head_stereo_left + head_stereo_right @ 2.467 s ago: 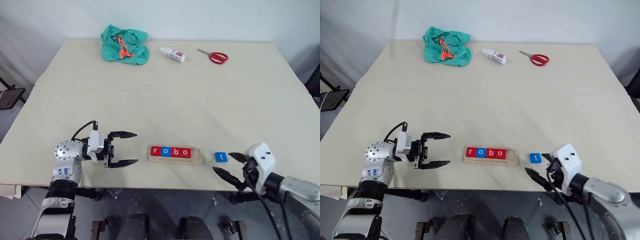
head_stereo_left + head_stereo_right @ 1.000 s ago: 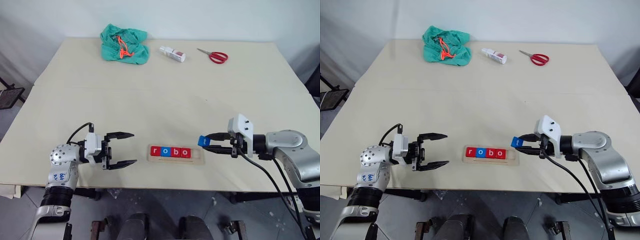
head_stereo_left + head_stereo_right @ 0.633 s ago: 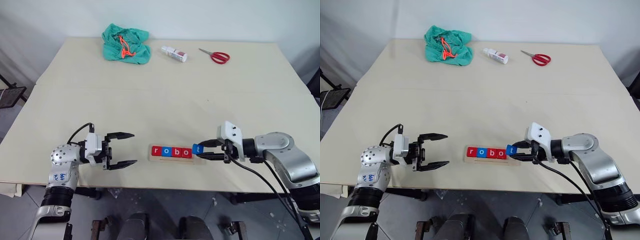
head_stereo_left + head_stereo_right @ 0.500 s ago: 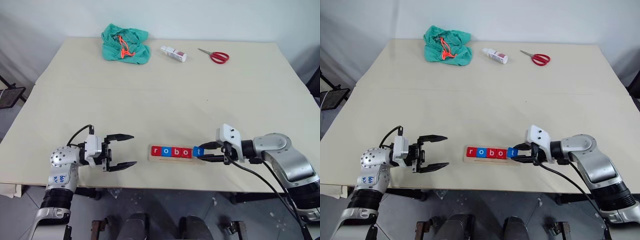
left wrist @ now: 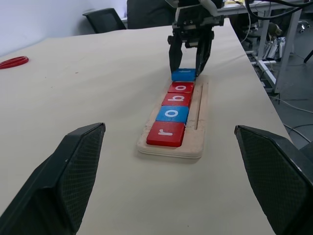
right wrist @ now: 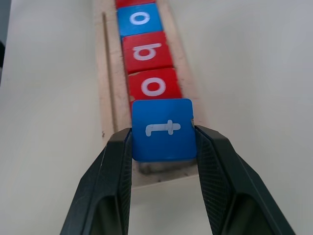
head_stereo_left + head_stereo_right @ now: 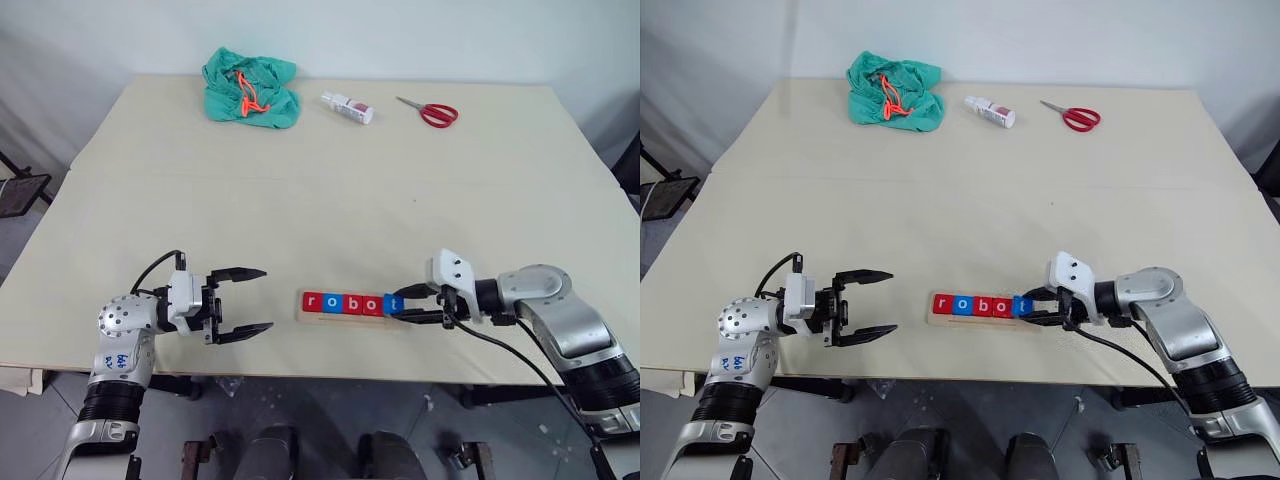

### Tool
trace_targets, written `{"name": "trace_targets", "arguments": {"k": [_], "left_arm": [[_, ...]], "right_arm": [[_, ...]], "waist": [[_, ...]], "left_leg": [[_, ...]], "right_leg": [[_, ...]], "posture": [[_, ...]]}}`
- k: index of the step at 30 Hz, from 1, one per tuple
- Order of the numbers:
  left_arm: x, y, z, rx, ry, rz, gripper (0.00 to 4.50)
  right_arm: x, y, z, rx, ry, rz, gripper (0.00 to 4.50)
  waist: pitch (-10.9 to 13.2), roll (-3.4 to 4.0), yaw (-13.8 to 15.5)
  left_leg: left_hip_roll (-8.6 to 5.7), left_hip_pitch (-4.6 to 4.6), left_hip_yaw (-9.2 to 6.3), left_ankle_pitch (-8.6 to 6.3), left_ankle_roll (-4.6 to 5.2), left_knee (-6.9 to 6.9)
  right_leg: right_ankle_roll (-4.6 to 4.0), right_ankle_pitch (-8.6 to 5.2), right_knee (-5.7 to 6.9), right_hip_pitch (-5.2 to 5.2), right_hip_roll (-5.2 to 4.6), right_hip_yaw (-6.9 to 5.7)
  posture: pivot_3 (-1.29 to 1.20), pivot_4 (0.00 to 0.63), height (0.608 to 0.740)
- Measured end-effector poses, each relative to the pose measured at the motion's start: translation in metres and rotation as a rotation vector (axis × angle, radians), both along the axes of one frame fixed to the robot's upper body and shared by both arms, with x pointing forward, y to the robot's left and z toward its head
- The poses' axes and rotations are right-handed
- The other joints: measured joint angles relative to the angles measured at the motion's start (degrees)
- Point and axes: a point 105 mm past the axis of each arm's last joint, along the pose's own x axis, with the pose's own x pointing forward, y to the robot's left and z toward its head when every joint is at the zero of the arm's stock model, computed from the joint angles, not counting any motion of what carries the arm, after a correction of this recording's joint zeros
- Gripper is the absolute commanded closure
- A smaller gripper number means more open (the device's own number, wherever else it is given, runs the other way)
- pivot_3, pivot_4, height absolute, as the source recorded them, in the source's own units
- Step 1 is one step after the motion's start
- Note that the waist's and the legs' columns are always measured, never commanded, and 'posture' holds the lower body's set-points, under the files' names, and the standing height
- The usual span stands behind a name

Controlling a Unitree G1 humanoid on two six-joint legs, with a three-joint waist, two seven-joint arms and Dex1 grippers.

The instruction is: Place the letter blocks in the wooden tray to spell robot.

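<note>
The wooden tray (image 7: 350, 318) lies near the table's front edge. In it, red r (image 7: 312, 302), blue o (image 7: 332, 303), red b (image 7: 352, 303) and red o (image 7: 371, 304) stand in a row. My right gripper (image 7: 399, 305) is shut on the blue t block (image 6: 164, 129), holding it over the tray's right end, right against the last red o (image 6: 153, 86). I cannot tell whether the t lies flat in the tray. My left gripper (image 7: 268, 298) hovers open and empty a little left of the tray, pointing at it.
A crumpled green cloth (image 7: 250, 88), a small white bottle (image 7: 346, 107) and red scissors (image 7: 428, 113) lie along the table's far edge. The tray sits close to the front edge (image 7: 330, 372) of the table.
My right gripper has picked up the blue t and carried it to the left, from the table beside the tray to the tray's right end. The left gripper has stayed put.
</note>
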Motion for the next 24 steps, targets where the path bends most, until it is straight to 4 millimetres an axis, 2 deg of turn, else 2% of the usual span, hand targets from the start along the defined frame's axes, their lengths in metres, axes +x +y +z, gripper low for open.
{"name": "trace_targets", "arguments": {"k": [7,9,16,19,24], "left_arm": [[0.000,0.000,0.000,-0.001,0.000,0.001,0.00],[0.000,0.000,0.000,-0.001,0.000,0.001,0.00],[0.003,-0.002,0.003,-0.005,-0.011,-0.002,0.00],[0.005,-0.003,0.004,-0.009,-0.016,-0.005,0.00],[0.006,-0.002,0.001,-0.016,-0.001,-0.001,0.00]], "right_arm": [[0.002,-0.002,-0.002,-0.015,-0.014,-0.011,0.61],[0.002,-0.002,0.000,-0.013,-0.021,-0.012,0.05],[0.008,-0.007,0.029,0.053,-0.102,-0.103,0.05],[0.004,-0.006,0.035,0.085,-0.098,-0.129,0.61],[-0.011,0.000,0.030,0.113,-0.048,-0.142,2.41]], "waist": [[0.0,0.00,0.0],[0.0,0.00,0.0],[0.0,0.00,0.1],[0.0,0.00,0.1],[0.0,0.00,0.1]], "left_leg": [[0.00,0.00,0.00,0.00,0.00,0.00],[0.00,0.00,0.01,0.00,0.00,0.00],[0.00,0.00,0.00,0.00,0.00,0.00],[0.00,0.00,0.00,0.00,0.00,-0.02],[0.00,0.00,0.01,0.00,0.00,-0.02]], "right_leg": [[0.00,0.00,0.00,0.00,0.00,0.00],[0.00,0.00,0.00,0.00,0.00,0.00],[0.00,0.00,0.00,0.00,0.00,0.00],[0.00,0.00,0.00,0.00,0.00,0.00],[0.00,0.00,0.00,0.00,0.00,-0.01]], "posture": [[0.00,0.150,0.740],[0.00,0.150,0.740],[0.00,0.150,0.740],[0.00,0.150,0.740],[0.00,0.150,0.740]]}}
